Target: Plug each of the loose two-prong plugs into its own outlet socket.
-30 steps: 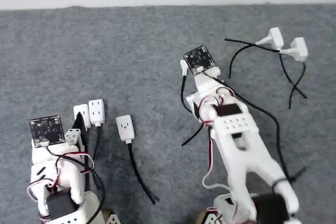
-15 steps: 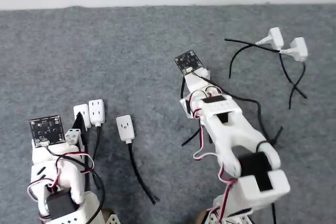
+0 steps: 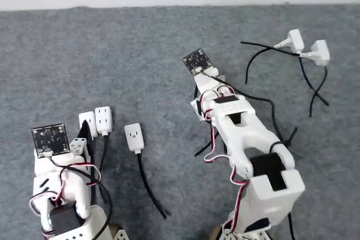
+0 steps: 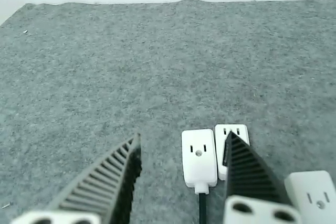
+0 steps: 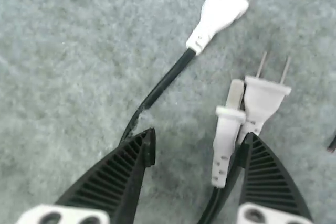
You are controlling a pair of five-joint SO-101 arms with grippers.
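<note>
Bare grey worktop [image 3: 140,54] is stretching open toward its far edge. By the near left corner the left gripper [image 4: 184,136] is hovering, fingers spread, two outlet sockets [image 4: 198,156] lying just beyond the tips. The right gripper [image 5: 198,135] is hanging with fingers spread, two plugs [image 5: 260,98] lying beside one finger, a third plug [image 5: 220,6] farther out

Left arm [image 3: 63,192], right arm [image 3: 250,139]: white printed shells, black servos [image 3: 269,167], red, white and black wires [image 3: 84,167], black square wrist boards [image 3: 49,140]; fingers [image 4: 107,179] black, ribbed, triangular.
</note>
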